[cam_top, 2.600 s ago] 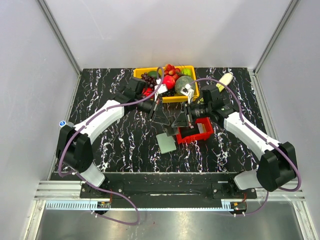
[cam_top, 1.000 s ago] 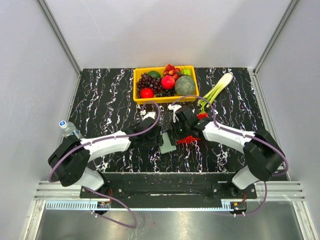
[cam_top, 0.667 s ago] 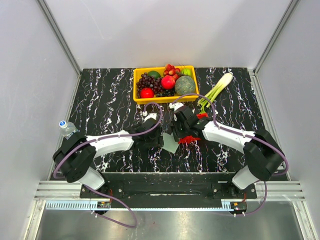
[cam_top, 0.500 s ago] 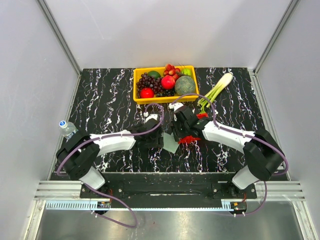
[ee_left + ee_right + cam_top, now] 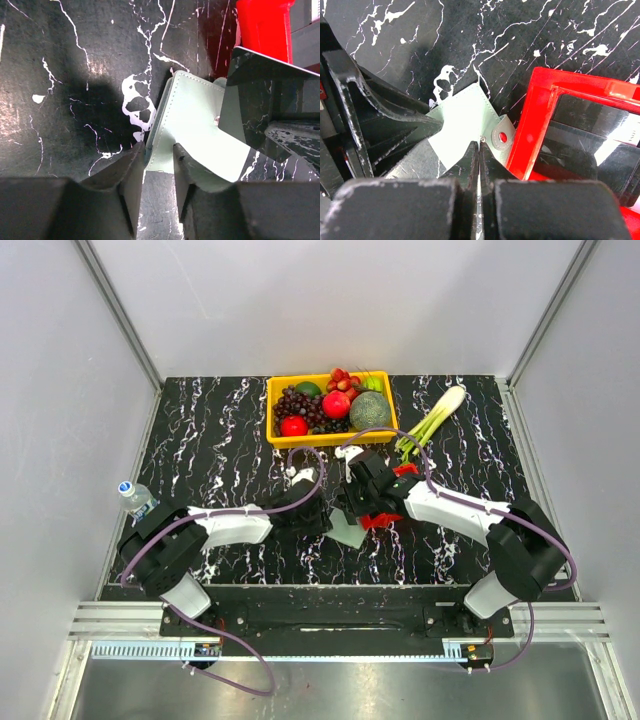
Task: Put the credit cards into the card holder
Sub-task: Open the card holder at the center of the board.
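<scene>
The grey-green card holder lies on the black marbled table between my two grippers. My left gripper is closing on its near-left folded edge, which sits between the fingers in the left wrist view; the holder stretches away from them. My right gripper is shut at the holder's flap, by the metal snap stud and the tab with the red snap; a thin pale edge shows between its tips. Dark and whitish credit cards lie in the red basket.
The red basket touches the holder's right side, mostly under my right arm. A yellow crate of fruit stands at the back. A leek lies to its right. A water bottle is at the left edge.
Both arms came down from near the crate to the holder. Over the last second the left gripper slid right onto the holder's edge, and the holder shifted and tilted slightly.
</scene>
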Controlling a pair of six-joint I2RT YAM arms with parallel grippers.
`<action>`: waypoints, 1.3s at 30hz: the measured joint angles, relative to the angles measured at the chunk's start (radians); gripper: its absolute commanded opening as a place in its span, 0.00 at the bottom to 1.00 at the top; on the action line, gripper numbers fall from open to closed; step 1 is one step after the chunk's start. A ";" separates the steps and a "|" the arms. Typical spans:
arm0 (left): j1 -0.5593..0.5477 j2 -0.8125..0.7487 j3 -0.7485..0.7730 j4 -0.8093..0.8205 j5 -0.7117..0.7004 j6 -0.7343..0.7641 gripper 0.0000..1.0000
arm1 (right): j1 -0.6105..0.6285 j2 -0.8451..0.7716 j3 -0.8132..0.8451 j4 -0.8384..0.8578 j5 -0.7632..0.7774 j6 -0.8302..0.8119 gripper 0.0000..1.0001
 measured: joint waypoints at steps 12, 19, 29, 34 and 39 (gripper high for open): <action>0.001 0.000 0.002 0.012 0.026 0.061 0.11 | 0.000 -0.002 -0.016 0.011 -0.003 -0.001 0.00; 0.001 0.000 0.001 0.052 0.092 0.115 0.29 | 0.000 -0.008 -0.029 0.026 -0.003 -0.001 0.00; 0.007 0.003 0.001 0.085 0.182 0.151 0.00 | 0.000 -0.013 -0.044 0.031 -0.003 -0.001 0.00; 0.016 0.030 0.002 0.109 0.228 0.157 0.00 | 0.000 -0.016 -0.051 0.033 0.000 -0.001 0.00; 0.023 0.041 0.003 0.115 0.257 0.185 0.00 | -0.001 -0.029 -0.057 0.029 0.008 -0.004 0.00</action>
